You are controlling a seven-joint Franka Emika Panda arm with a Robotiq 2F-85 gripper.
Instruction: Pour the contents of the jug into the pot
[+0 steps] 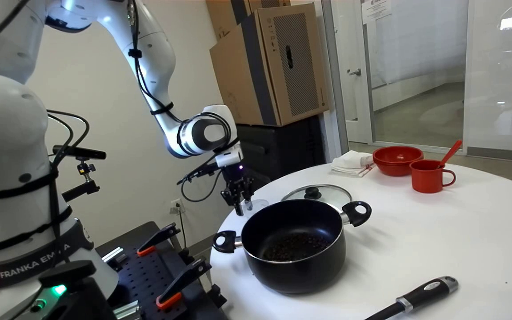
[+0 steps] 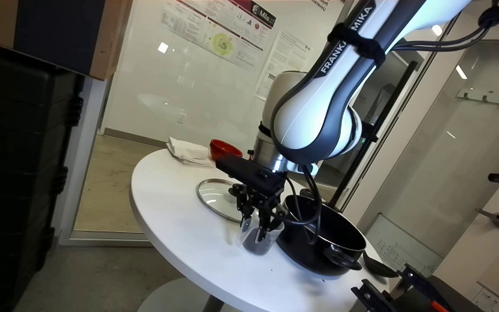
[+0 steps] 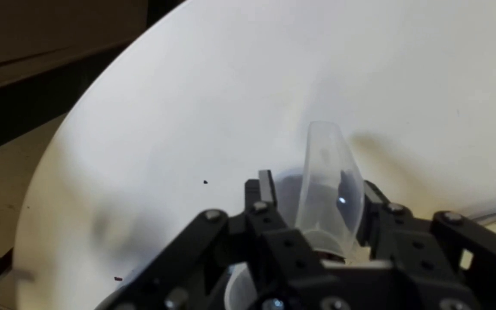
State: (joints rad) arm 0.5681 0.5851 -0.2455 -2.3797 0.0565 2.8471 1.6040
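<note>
The see-through jug [image 2: 271, 237] stands upright on the white table close beside the pot, and its lower part looks dark. The black pot [image 1: 296, 275] also shows in an exterior view [image 2: 299, 253]; small dark bean-like bits lie on its bottom. My gripper [image 2: 251, 232] points down at the jug, low over the table. In the wrist view the jug's clear handle [image 3: 325, 172] stands between my two spread fingers [image 3: 319, 181]. It is close to the right finger, with a gap to the left finger. In an exterior view my gripper [image 1: 243, 208] is behind the pot, partly hiding the jug.
A glass lid [image 1: 334, 194] lies behind the pot. Red bowls [image 1: 397, 156], a red cup [image 1: 426, 178] with a red utensil and a folded cloth [image 1: 349, 163] stand farther off. A black-handled utensil [image 1: 429, 295] lies near the pot. The round table edge [image 2: 180, 258] is near the jug.
</note>
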